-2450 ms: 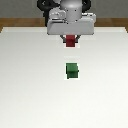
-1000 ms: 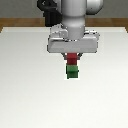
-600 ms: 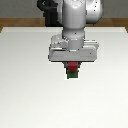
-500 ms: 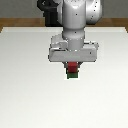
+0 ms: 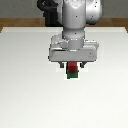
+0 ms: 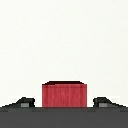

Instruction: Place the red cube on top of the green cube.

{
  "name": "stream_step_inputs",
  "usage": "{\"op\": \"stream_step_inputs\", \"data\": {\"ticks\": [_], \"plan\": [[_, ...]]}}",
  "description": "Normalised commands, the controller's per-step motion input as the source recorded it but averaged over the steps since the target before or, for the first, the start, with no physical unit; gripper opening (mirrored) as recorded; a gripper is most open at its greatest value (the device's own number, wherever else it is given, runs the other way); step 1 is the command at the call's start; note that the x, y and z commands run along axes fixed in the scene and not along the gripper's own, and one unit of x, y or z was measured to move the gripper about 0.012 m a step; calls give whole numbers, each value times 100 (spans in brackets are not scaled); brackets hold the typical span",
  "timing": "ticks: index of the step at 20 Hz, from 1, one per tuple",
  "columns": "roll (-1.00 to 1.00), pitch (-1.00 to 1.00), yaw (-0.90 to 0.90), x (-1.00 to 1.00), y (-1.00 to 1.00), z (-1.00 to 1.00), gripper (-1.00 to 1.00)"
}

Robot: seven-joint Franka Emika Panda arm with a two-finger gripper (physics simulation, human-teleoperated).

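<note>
The red cube [image 5: 73, 67] rests on top of the green cube [image 5: 72, 76] in the middle of the white table. My gripper [image 5: 73, 69] hangs straight above the stack, with one finger on each side of the red cube. In the wrist view the red cube [image 6: 64, 94] sits between the two fingertips [image 6: 24, 103], and a narrow gap shows on each side, so the gripper [image 6: 64, 103] is open. The red cube hides the green cube in the wrist view.
The white table [image 5: 25, 90] spreads out on all sides of the stack. The robot's base [image 5: 52, 15] stands at the far edge, behind the arm.
The gripper carried the red cube from the far side down over the green cube. In the last half second the fingers have opened, while the arm and both cubes have stayed still.
</note>
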Motion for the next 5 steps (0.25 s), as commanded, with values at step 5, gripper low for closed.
{"op": "stream_step_inputs", "data": {"ticks": [5], "plan": [[0, 0, 0, 0, 0, 0, 100]]}}
